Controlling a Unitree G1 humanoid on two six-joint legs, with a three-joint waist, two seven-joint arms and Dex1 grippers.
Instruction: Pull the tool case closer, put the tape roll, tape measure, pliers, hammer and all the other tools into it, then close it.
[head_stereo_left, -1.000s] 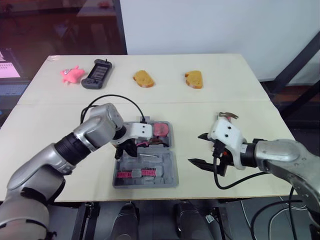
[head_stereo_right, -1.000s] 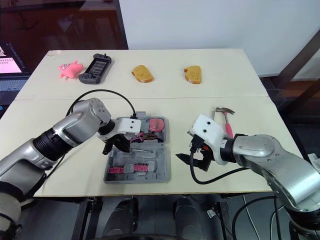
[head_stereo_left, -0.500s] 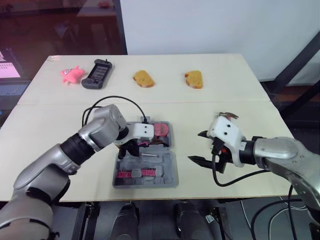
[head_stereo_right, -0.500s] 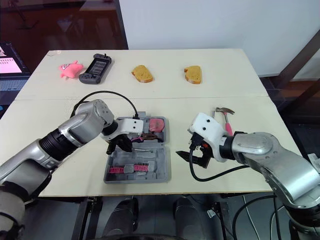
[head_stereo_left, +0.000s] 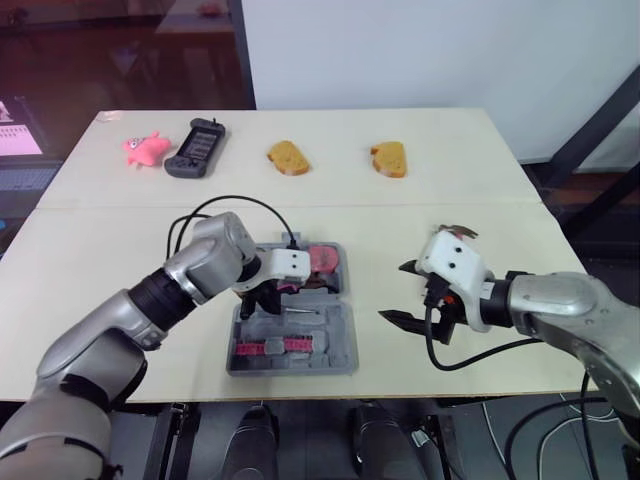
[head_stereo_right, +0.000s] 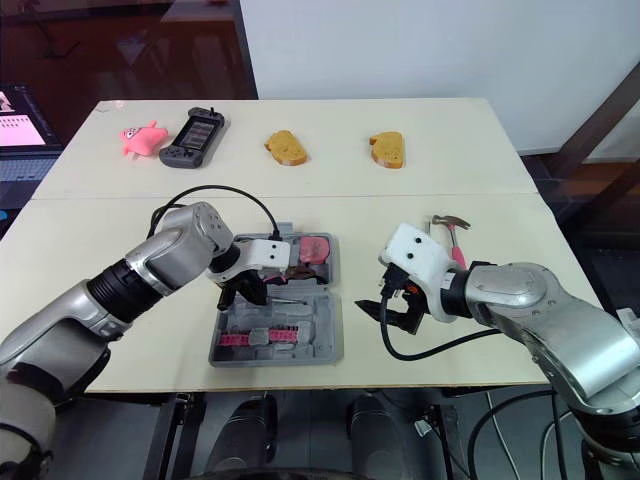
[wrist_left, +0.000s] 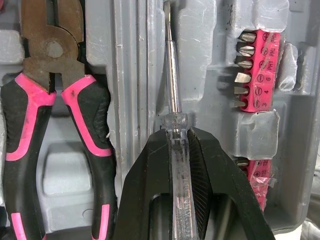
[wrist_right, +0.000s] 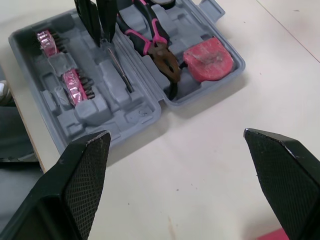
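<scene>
The grey tool case (head_stereo_left: 338, 330) lies open near the table's front edge. In it are pink-handled pliers (wrist_left: 47, 105), a pink tape measure (head_stereo_left: 322, 258) and a pink bit holder (wrist_left: 261, 55). My left gripper (wrist_left: 178, 146) is down inside the case, shut on the clear handle of a thin screwdriver (wrist_left: 173, 95) that lies along a slot beside the pliers. My right gripper (head_stereo_left: 404, 296) hangs open, holding nothing, just right of the case. The pink-handled hammer (head_stereo_right: 453, 238) lies on the table behind that gripper, partly hidden by it.
Along the far side of the table (head_stereo_left: 440, 140) lie a pink toy (head_stereo_left: 144, 148), a dark handheld game console (head_stereo_left: 195, 147) and two slices of bread (head_stereo_left: 287, 157) (head_stereo_left: 388, 158). Black cables loop over both wrists.
My left gripper has edged slightly right within the case, still holding the screwdriver. The right gripper has barely moved.
</scene>
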